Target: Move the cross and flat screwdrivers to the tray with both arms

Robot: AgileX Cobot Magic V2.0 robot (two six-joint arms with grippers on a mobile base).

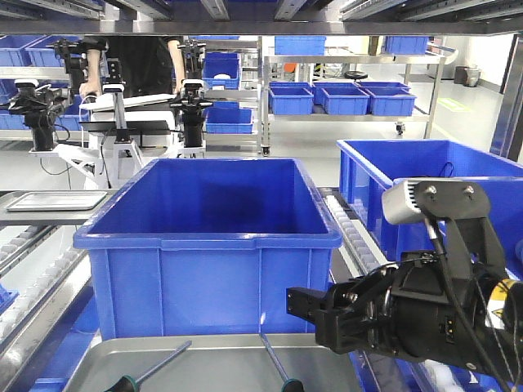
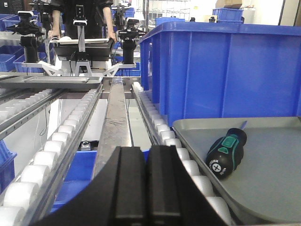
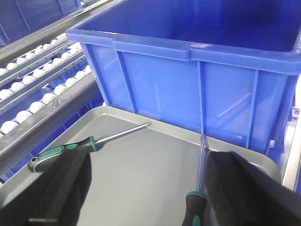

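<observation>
Right wrist view: both screwdrivers lie in the tray (image 3: 141, 165)
One screwdriver (image 3: 84, 143) sits at left centre of frame; the other screwdriver (image 3: 200, 188) lies at lower right, beside the right end effector (image 3: 146, 197), whose fingers are spread wide with nothing between them. Left end effector (image 2: 139, 188) is clenched empty at the bottom of its view, left of the tray. A blue bin (image 3: 197, 61) stands behind
</observation>
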